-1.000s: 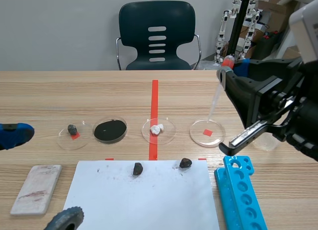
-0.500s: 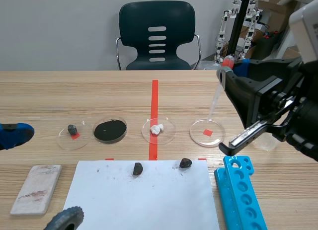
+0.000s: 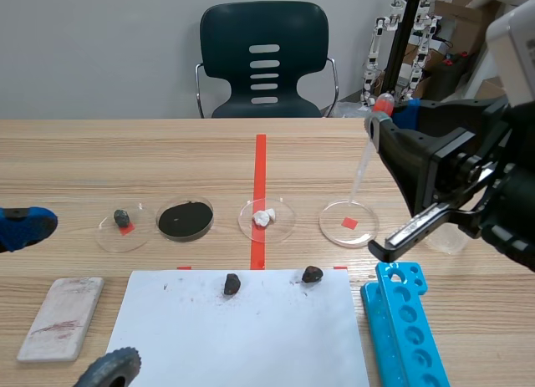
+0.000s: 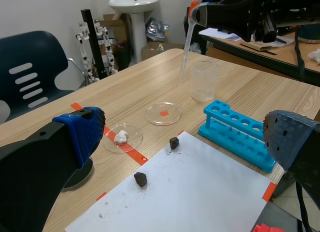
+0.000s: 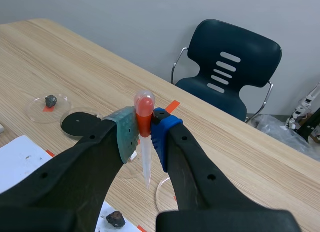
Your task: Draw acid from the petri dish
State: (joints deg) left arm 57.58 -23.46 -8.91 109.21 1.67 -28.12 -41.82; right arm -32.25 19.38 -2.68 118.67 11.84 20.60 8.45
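Grey-green and blue pads of the right gripper (image 5: 145, 134) clamp the neck of a pipette (image 5: 146, 164) just under its red bulb. The grip is closed firmly on it. The bulb stands clear above the pads and looks round, so it is judged not squeezed.

The pipette hangs tip-down, slightly tilted, and is raised off the table. Its tip lines up with the far edge of the clear petri dish (image 3: 349, 223), the rightmost of four dishes in the row. The left wrist view shows open air between tip and dish, so there is no contact. A clear beaker (image 3: 447, 236) stands just right of the dish, with a blue tube rack (image 3: 405, 320) nearer.

The left gripper (image 4: 185, 137) is spread wide and holds nothing, at the near left and well apart from the dish.

Assessment: pick-up and positioning are complete. Lowering the tip into the dish, pressing the bulb and releasing it remain to be done (liquid in the stem or dish cannot be confirmed).
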